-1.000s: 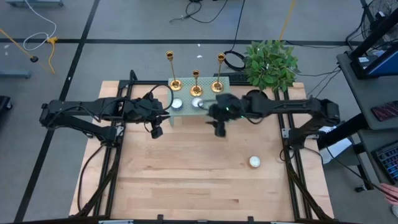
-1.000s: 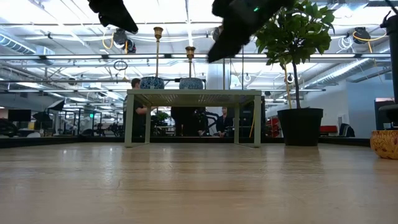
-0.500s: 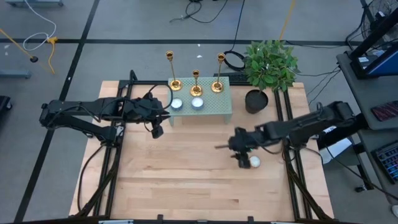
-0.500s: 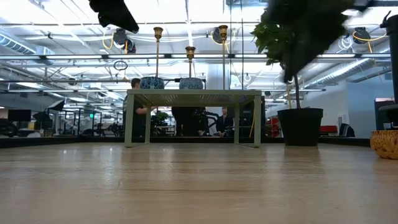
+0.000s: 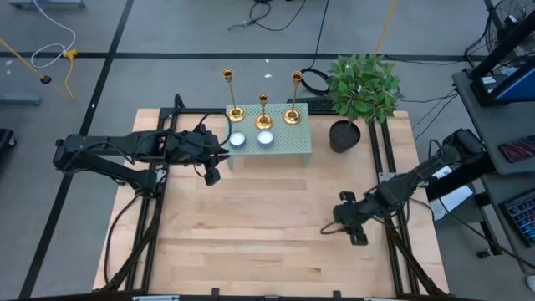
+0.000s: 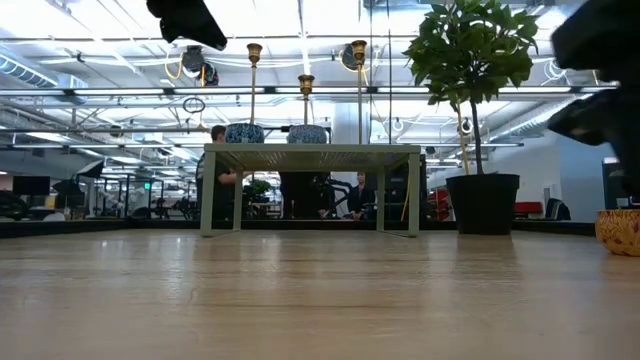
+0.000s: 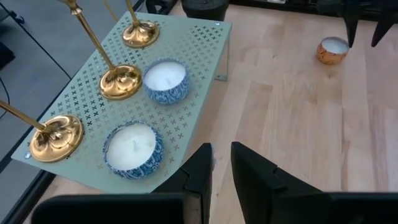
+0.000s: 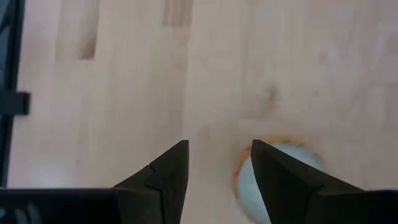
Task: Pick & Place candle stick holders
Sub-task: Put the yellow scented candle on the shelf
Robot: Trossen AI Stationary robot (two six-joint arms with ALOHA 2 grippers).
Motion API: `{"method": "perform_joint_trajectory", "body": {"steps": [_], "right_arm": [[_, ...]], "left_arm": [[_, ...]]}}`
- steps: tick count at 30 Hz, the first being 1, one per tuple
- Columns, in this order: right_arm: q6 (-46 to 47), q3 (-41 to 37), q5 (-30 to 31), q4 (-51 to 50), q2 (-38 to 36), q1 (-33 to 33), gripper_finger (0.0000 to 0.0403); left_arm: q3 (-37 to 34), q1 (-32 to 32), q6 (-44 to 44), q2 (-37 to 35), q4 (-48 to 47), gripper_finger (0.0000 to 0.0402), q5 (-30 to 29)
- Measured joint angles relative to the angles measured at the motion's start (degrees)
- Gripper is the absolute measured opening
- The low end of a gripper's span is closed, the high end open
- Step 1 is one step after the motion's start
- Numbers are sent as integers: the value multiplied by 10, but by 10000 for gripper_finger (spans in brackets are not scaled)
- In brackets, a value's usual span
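Right gripper [image 8: 214,180] low over the pale wooden worktop [image 5: 251,226] near its right edge, fingers parted, directly above a small round orange-rimmed tea-light candle [image 8: 273,177], gripping nothing. Left gripper [image 7: 221,177] parked beside the left end of the pale green perforated metal stand [image 5: 288,144], fingers narrowly apart, empty. Three shiny brass candle stick holders [image 5: 262,111] upright in a row along the stand's rear edge. Two blue-patterned white candles [image 5: 252,139] just in front of them.

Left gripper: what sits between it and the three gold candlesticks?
In the left wrist view, two white candles in blue holders sit on the green perforated stand, between the left gripper and the candlesticks.
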Motion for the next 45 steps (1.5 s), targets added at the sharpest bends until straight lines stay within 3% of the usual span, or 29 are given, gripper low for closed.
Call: {"method": "perform_joint_trajectory", "body": {"steps": [11,22,30,35,45], "right_arm": [[18,-65,4,34,-7,52,153],[-30,-76,35,40,-7,53,99],[-9,-76,34,40,-7,53,11],[7,-76,32,49,-7,53,9],[-90,-77,31,310,-6,27,3]], "left_arm": [[0,0,-20,0,2,67,0],[0,0,-24,0,2,67,1],[0,0,-24,0,5,67,1],[0,0,-24,0,5,67,1],[0,0,-13,0,7,67,1]]}}
